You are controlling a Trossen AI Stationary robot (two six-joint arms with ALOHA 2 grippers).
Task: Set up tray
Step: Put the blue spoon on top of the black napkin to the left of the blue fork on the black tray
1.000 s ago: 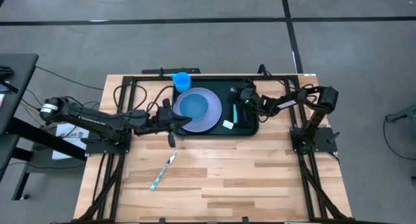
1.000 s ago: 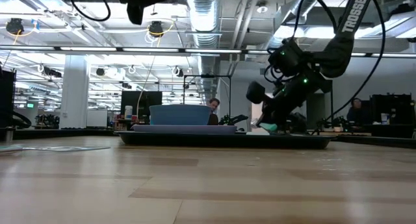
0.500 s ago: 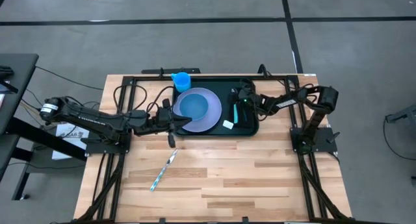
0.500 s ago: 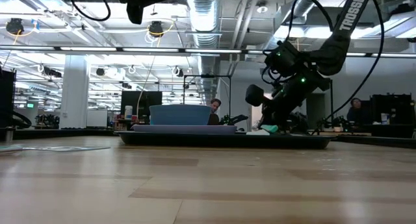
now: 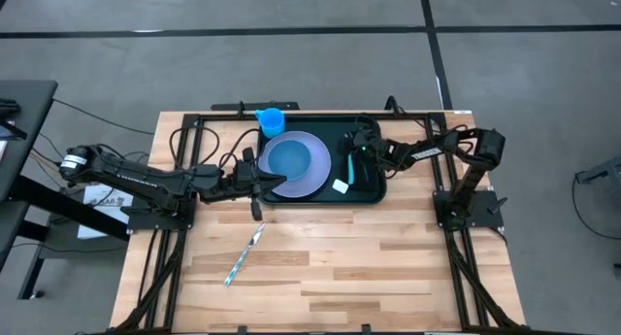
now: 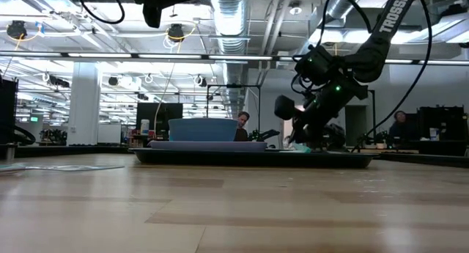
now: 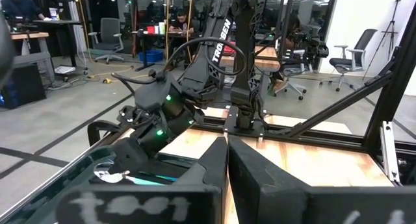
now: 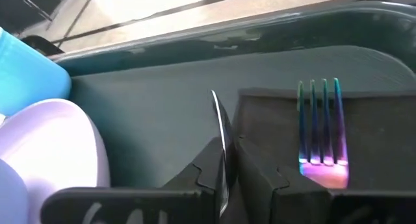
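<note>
The dark tray (image 5: 374, 194) lies at the table's far middle. On it stand a lavender plate (image 5: 309, 180) with a blue bowl (image 5: 287, 158), and a blue cup (image 5: 271, 119). A fork (image 8: 318, 130) lies on a black napkin (image 8: 377, 139) in the tray's right part. My right gripper (image 5: 357, 146) hovers low over the tray beside the napkin, starting to open around a knife (image 8: 220, 130). My left gripper (image 5: 258, 185) is shut high above the tray's near left corner. My right gripper is letting go of the knife between its two fingers (image 8: 260, 178). The thin silver blade (image 8: 217, 113) sticks out ahead of the fingertips, and the teal handle is in view. The fingers slant down from the table's right side. Whether the tip touches the tray I cannot tell. My left gripper: its shut fingers (image 7: 214, 165) touch neither the tray's rim nor the plate.
Another utensil with a teal handle (image 5: 245, 254) lies on the bare wood near the table's left middle. A small white piece (image 5: 340, 186) lies on the tray near its near rim. Black frame rails run along the table's left, right and far edges.
My right gripper has started to open around the knife.
</note>
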